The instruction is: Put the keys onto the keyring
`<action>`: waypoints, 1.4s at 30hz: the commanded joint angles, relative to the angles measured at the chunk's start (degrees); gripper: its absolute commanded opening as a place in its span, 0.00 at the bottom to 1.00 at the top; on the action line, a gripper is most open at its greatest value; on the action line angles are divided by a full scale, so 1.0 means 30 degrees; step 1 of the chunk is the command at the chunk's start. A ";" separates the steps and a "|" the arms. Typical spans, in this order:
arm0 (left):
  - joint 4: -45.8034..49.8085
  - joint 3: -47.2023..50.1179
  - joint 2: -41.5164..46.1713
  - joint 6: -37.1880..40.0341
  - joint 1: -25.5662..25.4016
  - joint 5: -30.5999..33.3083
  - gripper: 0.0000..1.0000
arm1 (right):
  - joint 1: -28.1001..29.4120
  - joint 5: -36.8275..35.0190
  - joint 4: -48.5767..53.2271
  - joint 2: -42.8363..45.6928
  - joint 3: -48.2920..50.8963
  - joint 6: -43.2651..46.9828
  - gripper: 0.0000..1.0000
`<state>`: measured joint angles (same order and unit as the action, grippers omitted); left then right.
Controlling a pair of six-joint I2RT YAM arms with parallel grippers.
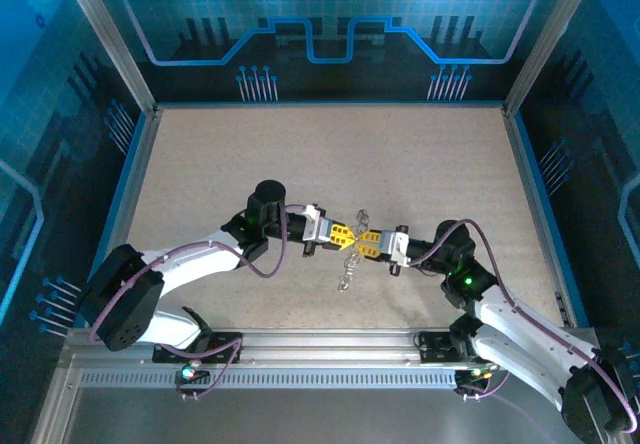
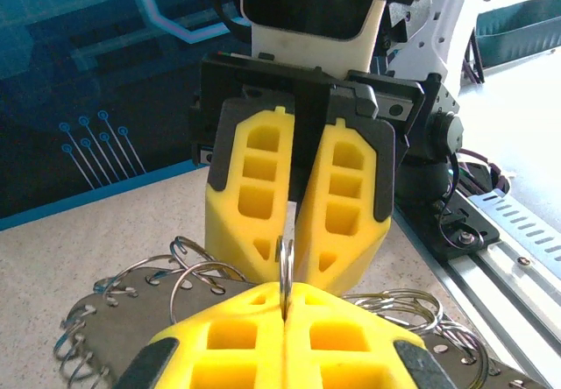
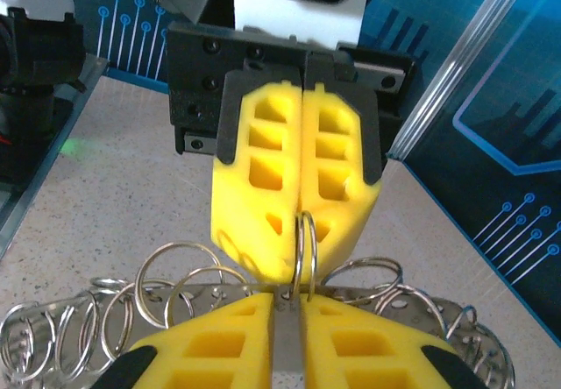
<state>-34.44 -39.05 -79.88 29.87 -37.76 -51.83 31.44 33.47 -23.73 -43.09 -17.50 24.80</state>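
Note:
Both grippers meet tip to tip above the middle of the table. My left gripper (image 1: 345, 235) (image 2: 287, 306) is shut on the keyring (image 2: 286, 271), a small silvery split ring that stands upright and edge-on out of its tips. In the right wrist view the keyring (image 3: 297, 258) sticks out of the left gripper (image 3: 298, 247) opposite. My right gripper (image 1: 368, 241) (image 3: 287, 306) has its jaws a narrow gap apart. A flat grey plate underneath shows between them.
A grey metal plate (image 2: 114, 319) (image 3: 255, 289) with small holes (image 1: 347, 269) lies across under the fingertips, carrying several more split rings (image 3: 180, 271). In the top view it hangs below the grippers. The aluminium rail (image 1: 330, 344) runs along the near edge, and blue walls enclose the table.

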 commanded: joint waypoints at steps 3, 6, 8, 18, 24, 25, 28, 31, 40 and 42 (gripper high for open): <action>-0.0826 0.0273 -0.0435 -0.0096 -0.0157 -0.0911 0.00 | -0.0111 -0.0404 -0.2704 0.0590 0.0811 -0.1280 0.16; -0.0932 0.0242 -0.0476 -0.0112 -0.0179 -0.0974 0.00 | -0.0113 -0.0203 -0.2172 0.0682 0.0769 -0.0996 0.16; -0.1128 0.0235 -0.0517 -0.0224 -0.0205 -0.0923 0.00 | -0.0128 -0.0200 -0.1675 0.0744 0.0611 -0.0737 0.15; -0.2090 0.0297 -0.0865 -0.1060 -0.0352 -0.0052 0.20 | 0.0289 -0.1026 -0.0758 0.0299 0.0122 -0.0122 0.00; 0.4769 -0.0566 0.0580 0.2979 -0.0338 0.1636 0.29 | 0.0874 -0.3207 0.3594 0.0053 -0.1668 0.1037 0.00; 0.6144 -0.0902 0.0759 0.3716 -0.0343 0.1910 0.28 | 0.1027 -0.3389 0.3922 -0.0048 -0.1823 0.1153 0.00; 0.9290 -0.1875 0.0947 0.5335 -0.0358 0.2371 0.24 | 0.1397 -0.3719 0.4797 -0.0694 -0.2344 0.1557 0.00; 0.9971 -0.2303 0.0772 0.5468 -0.0489 0.2753 0.21 | 0.1979 -0.4452 0.5580 -0.1281 -0.2911 0.1876 0.00; 1.1202 -0.2853 0.0319 0.6594 -0.1088 0.4521 0.02 | 0.2234 -0.4434 0.5771 -0.1487 -0.3162 0.1919 0.00; 1.2175 -0.3251 0.0288 0.6996 -0.1236 0.4861 0.00 | 0.2234 -0.4332 0.5775 -0.1529 -0.3147 0.1957 0.00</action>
<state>-3.68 -46.09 -78.41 47.46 -40.27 -38.20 37.52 20.67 -5.04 -48.29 -24.75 30.09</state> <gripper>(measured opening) 0.067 0.049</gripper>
